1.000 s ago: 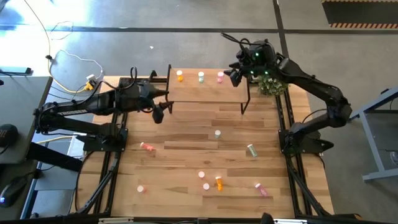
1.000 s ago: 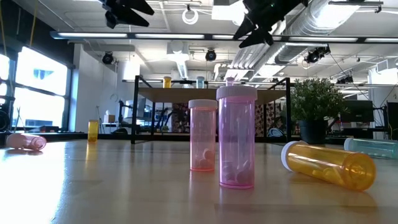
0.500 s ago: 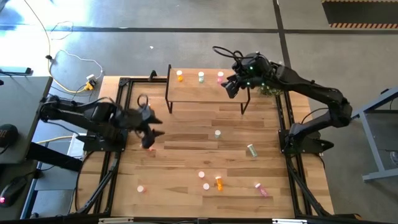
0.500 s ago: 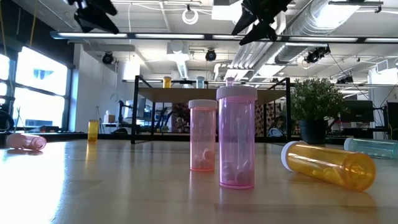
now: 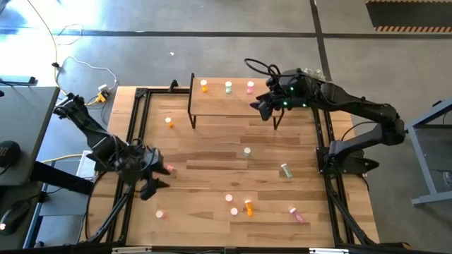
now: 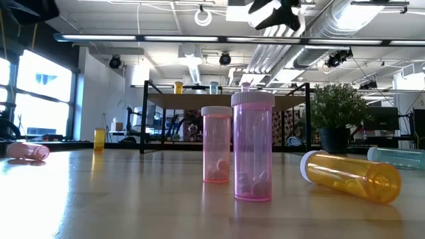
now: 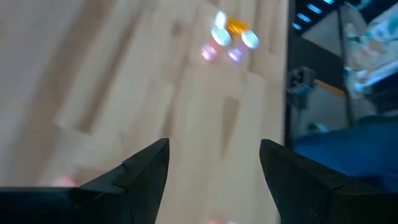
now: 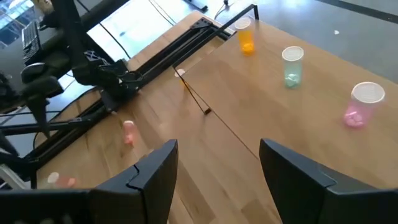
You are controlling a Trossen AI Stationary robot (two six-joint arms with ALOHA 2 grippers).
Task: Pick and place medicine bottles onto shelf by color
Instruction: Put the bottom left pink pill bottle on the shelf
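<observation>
I hold the left gripper (image 5: 150, 182) spread and empty, just beside a fallen pink bottle (image 5: 167, 167), well away from the shelf (image 5: 233, 106). The right gripper (image 5: 263, 107) hangs open and empty at the shelf's edge. I should square the fingers across the bottle before lowering.

We see a surface (image 5: 212, 152) of pale wood planks with a smooth, softly glossy finish. The shelf (image 5: 233, 104) is the same light wood, on thin matt black metal legs. The medicine bottles (image 6: 252, 146) are translucent glossy plastic with matt white plastic caps; pink ones stand at the centre of the low view, an orange bottle (image 6: 352, 175) lies at four o'clock. Both arms' fingers (image 8: 149, 171) look matt black.
</observation>
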